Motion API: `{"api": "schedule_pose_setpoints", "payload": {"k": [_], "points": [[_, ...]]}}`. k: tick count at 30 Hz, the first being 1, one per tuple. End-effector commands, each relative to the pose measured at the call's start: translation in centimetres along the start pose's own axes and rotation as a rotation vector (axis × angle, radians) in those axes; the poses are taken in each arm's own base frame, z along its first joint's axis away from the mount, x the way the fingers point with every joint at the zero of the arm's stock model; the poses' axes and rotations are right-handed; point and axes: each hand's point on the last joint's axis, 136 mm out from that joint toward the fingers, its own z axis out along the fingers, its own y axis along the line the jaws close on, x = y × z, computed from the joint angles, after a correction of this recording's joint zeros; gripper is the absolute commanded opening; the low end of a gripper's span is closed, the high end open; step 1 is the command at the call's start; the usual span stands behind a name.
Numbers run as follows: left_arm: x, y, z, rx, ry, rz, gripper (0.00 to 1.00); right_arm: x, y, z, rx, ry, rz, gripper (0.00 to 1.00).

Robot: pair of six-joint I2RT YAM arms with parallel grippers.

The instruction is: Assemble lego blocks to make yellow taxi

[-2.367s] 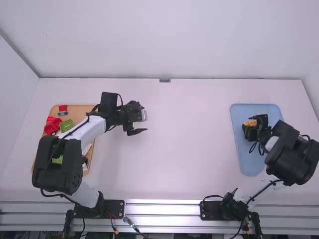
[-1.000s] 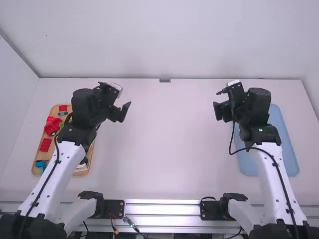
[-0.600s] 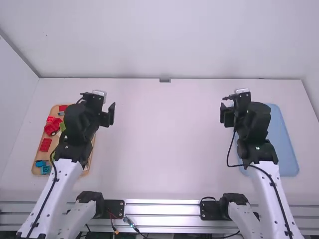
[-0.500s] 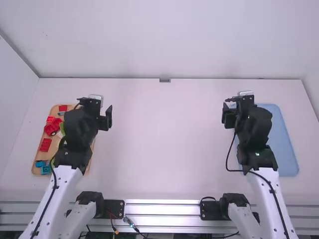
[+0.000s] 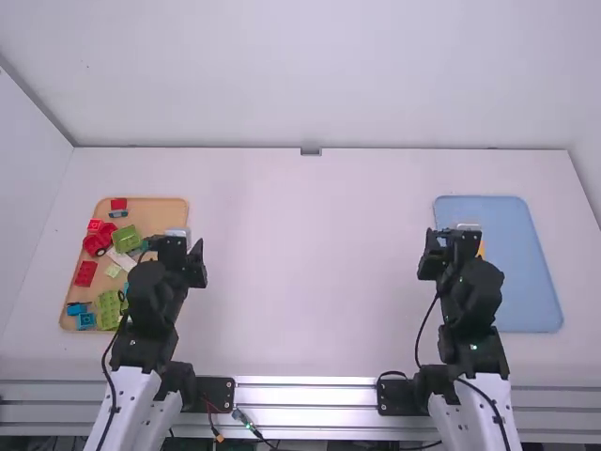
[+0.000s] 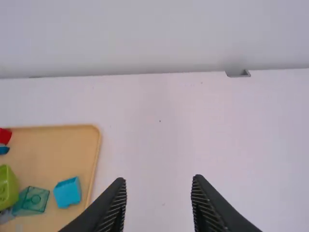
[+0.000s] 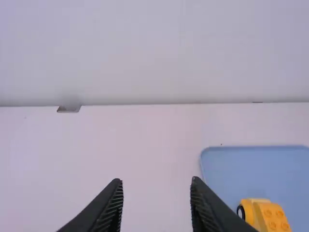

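My left gripper (image 5: pixel 176 242) is raised beside the right edge of the wooden tray, and in its wrist view the left gripper (image 6: pixel 158 200) is open and holds nothing. Above the left part of the blue tray is my right gripper (image 5: pixel 454 241); in its wrist view the right gripper (image 7: pixel 156 200) stands open with nothing held. A yellow block vehicle (image 7: pixel 268 215) with studs on top and a black wheel at its side rests in the blue tray (image 7: pixel 231 159). In the high view the right gripper mostly hides this yellow vehicle (image 5: pixel 482 250).
The wooden tray (image 5: pixel 155 209) at the left holds a red vehicle (image 5: pixel 97 241), a red brick (image 5: pixel 85 273), green blocks (image 5: pixel 126 239) and blue pieces (image 5: pixel 85 320). White walls stand behind and left of the table (image 5: pixel 319 272).
My right gripper was low at the yellow vehicle in the blue tray; it has lifted off it. Both arms have drawn back toward their bases, and more of the wooden tray is uncovered.
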Motion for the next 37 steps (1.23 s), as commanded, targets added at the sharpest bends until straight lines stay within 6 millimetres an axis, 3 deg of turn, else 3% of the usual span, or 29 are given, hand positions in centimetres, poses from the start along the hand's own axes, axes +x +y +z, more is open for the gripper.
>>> {"api": "schedule_pose_setpoints", "payload": {"k": [1,13,19,33,37], "points": [[1.3,0.2,-0.3,-0.01,-0.007,-0.007,0.29,1.4,-0.1,-0.4,0.006,-0.003,0.007,0.29],[7.2,0.1,-0.3,-0.01,-0.007,-0.007,0.06,7.5,0.0,-0.9,0.006,-0.003,0.007,0.06],[5.9,0.1,-0.8,-0.01,-0.081,-0.007,0.0,9.8,0.0,-0.8,0.006,-0.004,0.007,0.0],[3.0,0.1,-2.1,-0.011,-0.221,-0.006,0.0,6.6,0.0,-1.9,0.006,-0.15,0.005,0.0],[3.0,0.1,-2.1,-0.011,-0.221,-0.006,0.0,6.4,0.0,-2.0,0.006,-0.163,0.004,0.0]]}}
